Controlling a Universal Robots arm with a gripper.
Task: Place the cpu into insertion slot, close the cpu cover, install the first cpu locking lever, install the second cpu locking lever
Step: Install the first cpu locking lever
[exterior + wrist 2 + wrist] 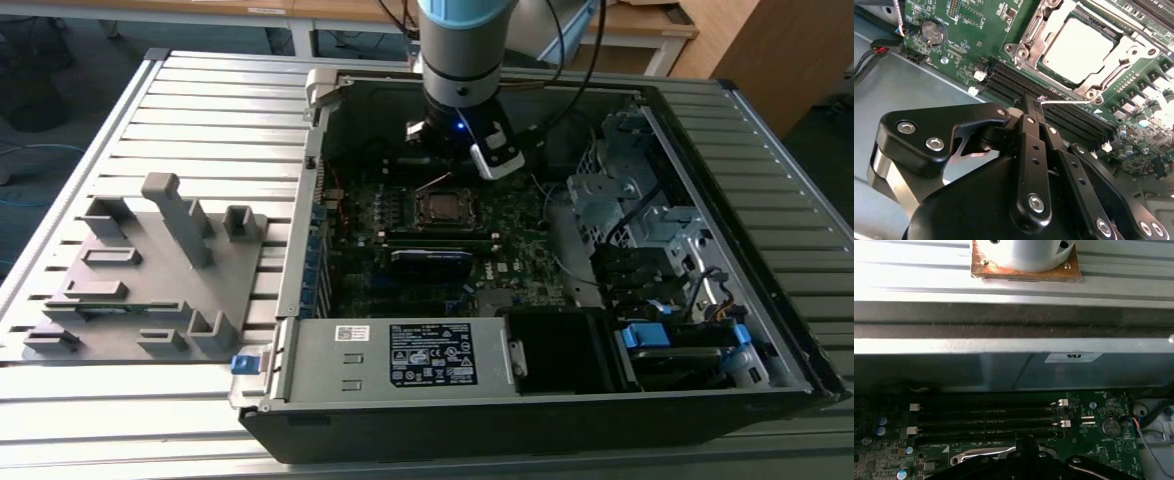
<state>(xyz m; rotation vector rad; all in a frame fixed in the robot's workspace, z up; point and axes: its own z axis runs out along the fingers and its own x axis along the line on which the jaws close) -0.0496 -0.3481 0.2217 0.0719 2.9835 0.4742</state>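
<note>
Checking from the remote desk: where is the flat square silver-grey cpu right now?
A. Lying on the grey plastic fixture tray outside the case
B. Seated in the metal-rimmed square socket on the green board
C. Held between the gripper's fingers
B: in the second wrist view the flat silver-grey cpu lies inside the metal-rimmed square insertion slot, with the silvery cover frame around it.

Metal, plastic and board — surfaces inside the open case

The cpu (1078,50) has a dull, pale matt metal top; the cpu cover (1126,47) around it is brushed silvery metal. The gripper (1026,112) is smooth black with a soft sheen and bright steel screws — the circuit board (979,25) is glossy green.
</note>
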